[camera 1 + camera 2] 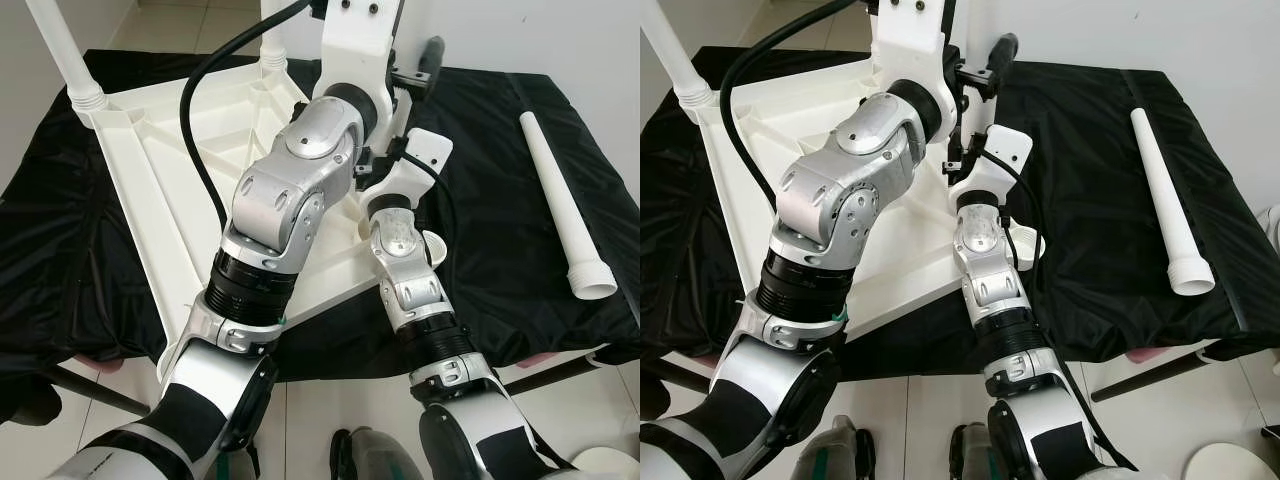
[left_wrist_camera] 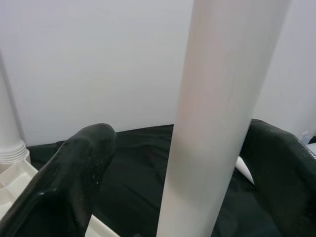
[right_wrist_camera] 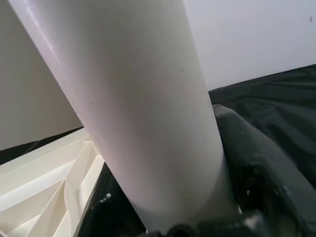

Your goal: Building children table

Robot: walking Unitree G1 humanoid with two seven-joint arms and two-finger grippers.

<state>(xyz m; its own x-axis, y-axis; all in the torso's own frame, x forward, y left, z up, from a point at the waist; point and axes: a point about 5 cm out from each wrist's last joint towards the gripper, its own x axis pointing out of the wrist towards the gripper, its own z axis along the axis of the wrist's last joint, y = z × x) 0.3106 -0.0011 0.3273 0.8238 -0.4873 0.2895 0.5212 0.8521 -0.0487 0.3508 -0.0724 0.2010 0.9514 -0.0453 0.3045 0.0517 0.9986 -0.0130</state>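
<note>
The black cloth [image 1: 500, 200] covers the work surface, and on it lies the white tabletop [image 1: 200, 130], upside down with its ribbed underside up. Two legs already stand in its far corners: one at my far left [image 1: 62, 50], another further along [image 1: 272, 30]. A spare leg [image 1: 1162, 190] lies loose on the cloth well to my right, its threaded collar toward me.

I hold a third leg [image 2: 222, 108] upright with my right claw. My left claw [image 2: 177, 163] straddles it, fingers [image 2: 69, 177] not quite pressing, so open around it. My right claw [image 3: 173, 212] clamps the same leg lower down, near the tabletop.

The leg looks like hollow plastic: light, stiff, smooth and likely slippery. I judge a low grip near the collar best for twisting it in.
</note>
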